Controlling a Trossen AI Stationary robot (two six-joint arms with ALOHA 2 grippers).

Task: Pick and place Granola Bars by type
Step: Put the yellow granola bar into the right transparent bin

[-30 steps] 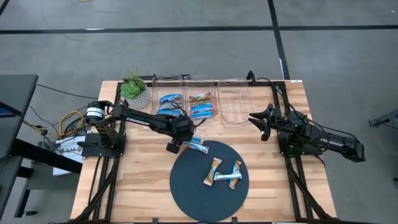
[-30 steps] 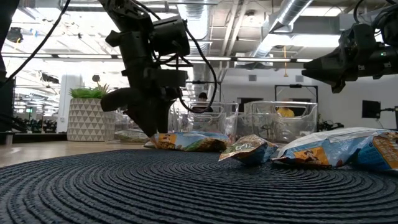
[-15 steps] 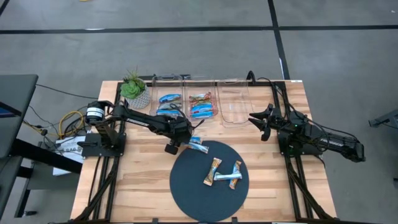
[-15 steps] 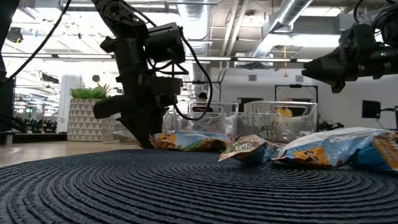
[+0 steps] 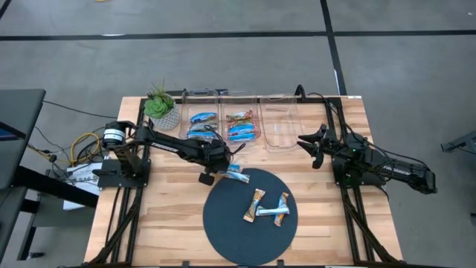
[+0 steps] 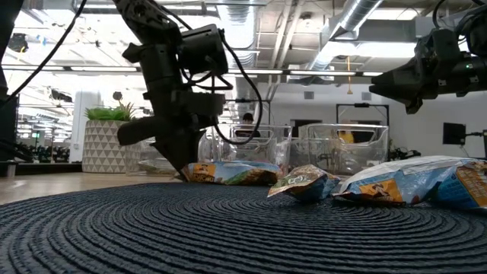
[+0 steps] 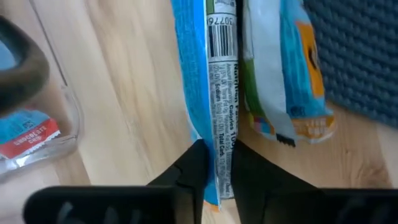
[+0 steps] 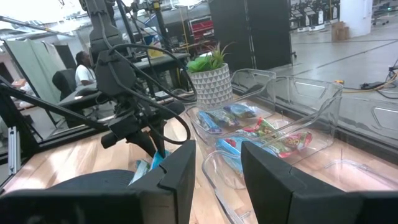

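A blue-and-white granola bar (image 5: 236, 173) lies at the far left edge of the dark round mat (image 5: 230, 223). My left gripper (image 5: 216, 176) is down at its left end, shut on it. Three more bars (image 5: 256, 205) (image 5: 277, 211) lie on the middle of the mat. Of the clear bins at the back, one (image 5: 202, 123) holds blue bars and the one beside it (image 5: 242, 125) holds reddish and blue ones. My right gripper (image 5: 312, 146) hangs open over the table's right side, off the mat, with nothing between its fingers. My left gripper pinches the wrapper's printed back seam (image 7: 219, 163) at the bar's left end between its two fingers (image 7: 189, 177). The fingers come steeply from above, slanting from the table's left, in line with the bar. The bar (image 6: 228, 173) still rests on the wood at the mat's edge.
A third clear bin (image 5: 281, 125) stands to the right of the other two. A potted plant (image 5: 159, 106) stands at the back left. Bare wood lies to the left of the mat and behind it.
My left gripper's fingers have drawn together on the end of the bar at the mat's edge. The bar lies where it was.
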